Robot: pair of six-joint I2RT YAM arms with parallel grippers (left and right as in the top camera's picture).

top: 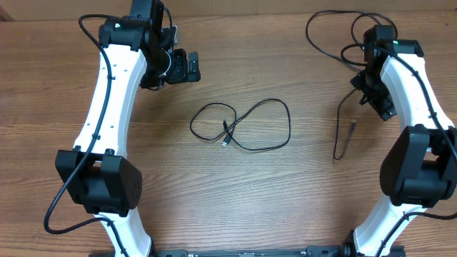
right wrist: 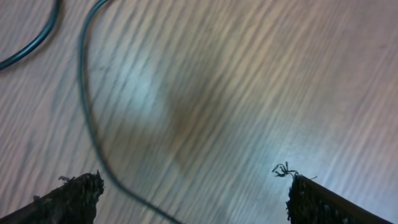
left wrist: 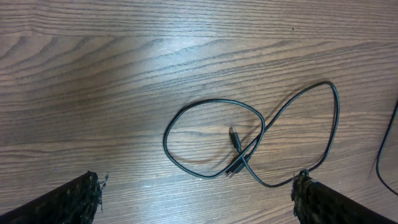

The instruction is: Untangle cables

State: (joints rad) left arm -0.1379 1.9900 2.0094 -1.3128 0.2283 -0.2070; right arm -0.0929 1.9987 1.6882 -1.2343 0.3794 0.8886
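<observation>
One thin black cable (top: pixel 243 125) lies in a figure-eight at the table's middle, its two plug ends close together inside the loop. In the left wrist view this cable (left wrist: pixel 249 134) is just ahead of my open left gripper (left wrist: pixel 196 193), which holds nothing. A second cable (top: pixel 337 135) runs down the right side, its plug end free on the wood. My right gripper (top: pixel 375 96) hovers over its upper part. In the right wrist view that cable (right wrist: pixel 87 112) lies on the table and passes between the open fingers (right wrist: pixel 68 199), near the left one; nothing is gripped.
Thicker black wires loop at the back right (top: pixel 328 28) beside the right arm. My left gripper (top: pixel 182 66) sits at the back left. Bare wood surrounds the figure-eight cable. A strand of the second cable (left wrist: pixel 385 155) shows at the left wrist view's right edge.
</observation>
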